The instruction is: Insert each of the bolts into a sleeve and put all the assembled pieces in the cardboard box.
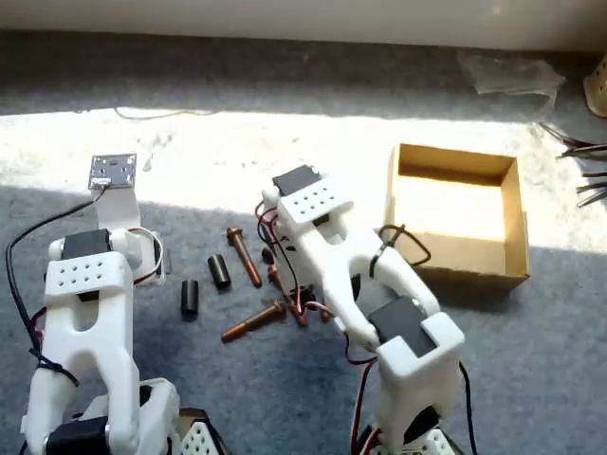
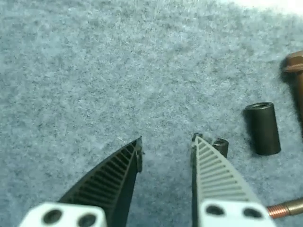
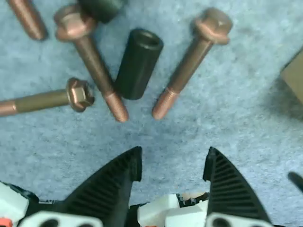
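first step, i think — the right pincer (image 3: 173, 150) hangs open over a bolt (image 3: 191, 61) and a sleeve (image 3: 137, 64) in the desk's middle, the left pincer (image 2: 167, 140) open by a second sleeve (image 2: 262, 127), the cardboard box (image 1: 465, 254) near the right edge — next, one must pinch a bolt.

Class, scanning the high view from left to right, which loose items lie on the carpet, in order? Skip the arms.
first black sleeve → second black sleeve → slanted bolt → cardboard box
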